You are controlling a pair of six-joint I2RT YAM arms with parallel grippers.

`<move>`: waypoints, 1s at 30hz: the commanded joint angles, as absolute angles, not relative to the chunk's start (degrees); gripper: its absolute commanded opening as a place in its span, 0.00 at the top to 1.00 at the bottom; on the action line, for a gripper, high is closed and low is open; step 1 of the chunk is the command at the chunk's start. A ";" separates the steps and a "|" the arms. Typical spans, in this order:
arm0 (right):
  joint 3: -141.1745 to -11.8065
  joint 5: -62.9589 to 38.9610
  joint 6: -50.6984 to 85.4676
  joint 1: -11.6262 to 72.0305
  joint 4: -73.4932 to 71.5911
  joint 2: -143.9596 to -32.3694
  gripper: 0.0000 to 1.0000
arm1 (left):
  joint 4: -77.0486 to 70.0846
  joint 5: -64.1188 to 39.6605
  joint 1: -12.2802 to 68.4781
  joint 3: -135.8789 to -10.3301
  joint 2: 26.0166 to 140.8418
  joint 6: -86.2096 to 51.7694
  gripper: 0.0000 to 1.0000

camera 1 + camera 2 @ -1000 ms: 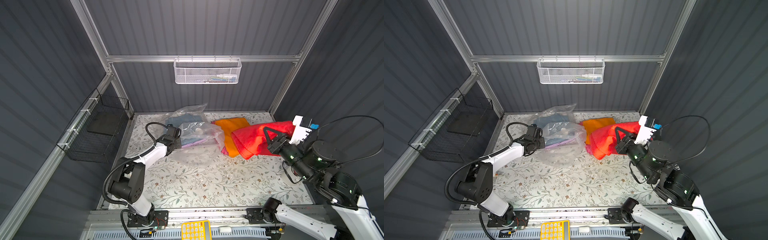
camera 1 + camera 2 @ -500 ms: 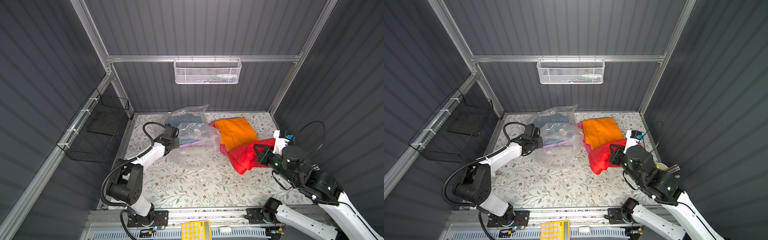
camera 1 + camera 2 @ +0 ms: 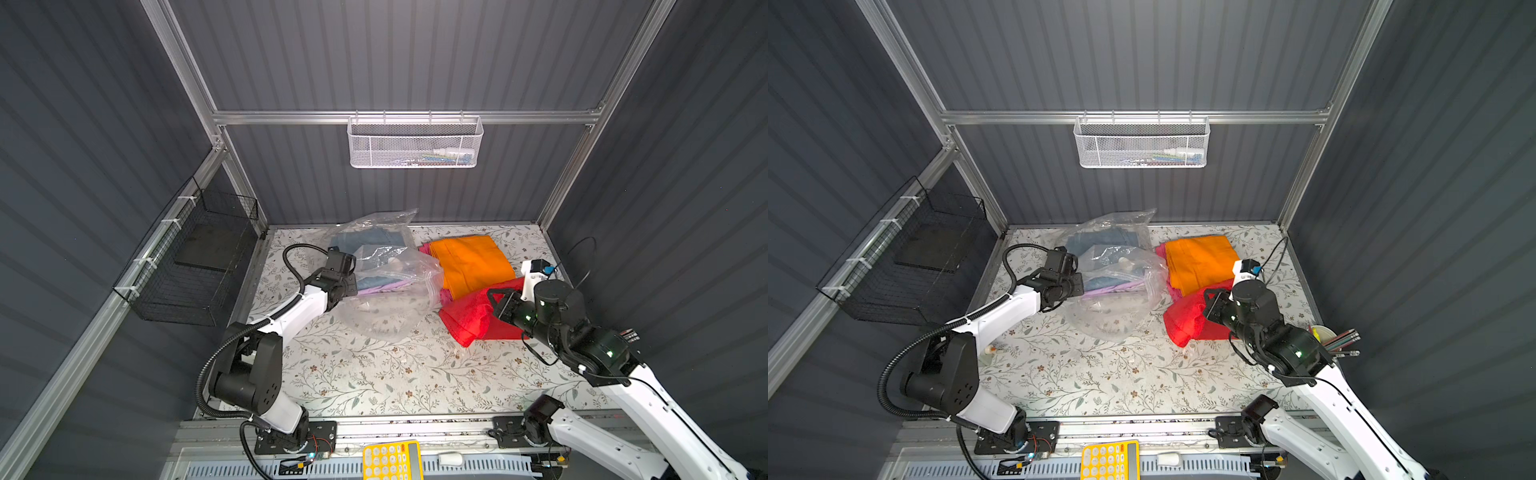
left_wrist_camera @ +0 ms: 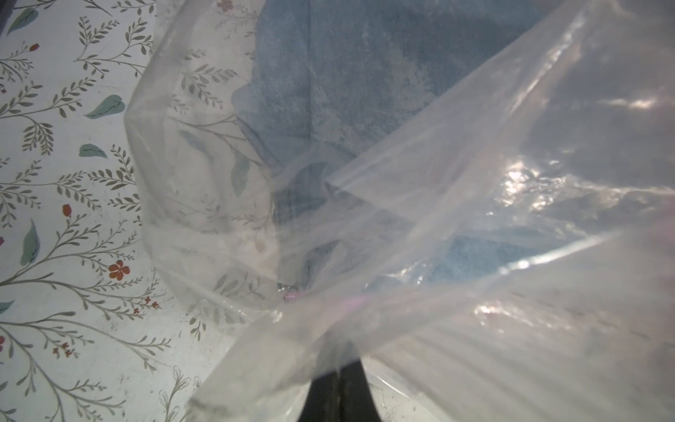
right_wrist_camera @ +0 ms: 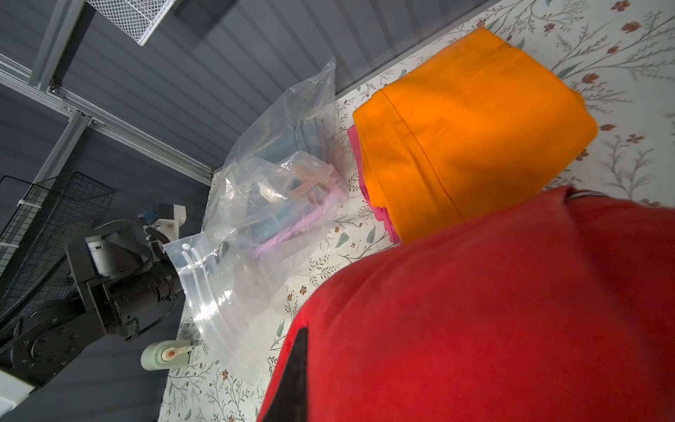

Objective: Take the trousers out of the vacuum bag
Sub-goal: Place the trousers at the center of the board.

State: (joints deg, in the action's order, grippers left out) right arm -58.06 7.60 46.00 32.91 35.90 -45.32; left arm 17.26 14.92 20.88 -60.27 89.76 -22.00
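Red trousers (image 3: 471, 322) | pinched in closed right gripper (image 3: 494, 301), outside vacuum bag (image 3: 388, 309), beside orange pair (image 3: 469, 262) | left gripper (image 4: 338, 372) clamped on bag edge — likely anchoring it | denim pair (image 3: 365, 241), lilac pair (image 3: 380, 288) inside

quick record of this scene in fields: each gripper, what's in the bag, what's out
left gripper: jaws shut on bag
right gripper: jaws shut on red trousers
in bag: denim, lilac
out of bag: orange lying on pink; red
left to remove: two pairs
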 commanded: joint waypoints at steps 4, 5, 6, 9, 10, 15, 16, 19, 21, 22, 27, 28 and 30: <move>-57.79 -0.02 43.73 30.49 22.79 -45.25 1.00 | 18.70 14.90 20.21 -61.18 87.47 -21.25 1.00; -57.13 -0.19 43.92 30.49 22.88 -44.91 1.00 | 18.64 14.82 20.21 -61.20 87.37 -21.34 1.00; -55.77 -0.34 44.46 30.49 22.86 -44.19 1.00 | 18.66 14.82 20.21 -61.17 87.32 -21.34 1.00; -50.08 -0.69 47.30 30.48 22.59 -41.54 1.00 | 18.73 14.78 20.21 -61.03 87.28 -21.36 1.00; -47.50 -0.81 48.52 30.44 22.59 -40.62 1.00 | 18.70 14.83 20.21 -61.01 87.32 -21.38 1.00; -34.02 -1.42 54.85 30.58 20.23 -34.87 1.00 | 18.85 14.67 20.21 -60.83 87.46 -21.56 1.00; -31.38 -1.47 56.32 30.51 20.21 -33.66 1.00 | 18.88 14.66 20.21 -60.71 87.30 -21.63 1.00; -25.52 -1.69 59.80 30.77 20.98 -30.65 1.00 | 19.06 14.68 20.21 -60.55 86.78 -21.77 1.00; -22.36 -0.95 61.57 31.35 21.73 -29.10 1.00 | 19.14 14.32 20.21 -60.42 86.40 -21.98 1.00; -20.78 -0.22 62.69 31.58 21.97 -28.47 1.00 | 19.24 14.08 20.21 -60.33 86.18 -22.19 1.00; -15.13 2.25 68.06 32.09 21.84 -28.37 1.00 | 19.34 13.20 20.21 -60.12 85.44 -22.83 1.00; -14.36 2.87 69.21 32.41 21.97 -28.79 1.00 | 19.41 13.15 20.21 -60.03 85.33 -23.01 1.00; -13.27 4.03 70.54 32.81 21.97 -29.86 1.00 | 19.35 12.70 20.20 -59.87 85.19 -23.25 1.00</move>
State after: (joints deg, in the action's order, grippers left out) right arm -15.53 1.67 66.24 32.21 20.78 -28.23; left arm 18.50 13.69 20.78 -60.27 86.74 -22.31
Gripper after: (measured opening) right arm 0.107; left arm 0.047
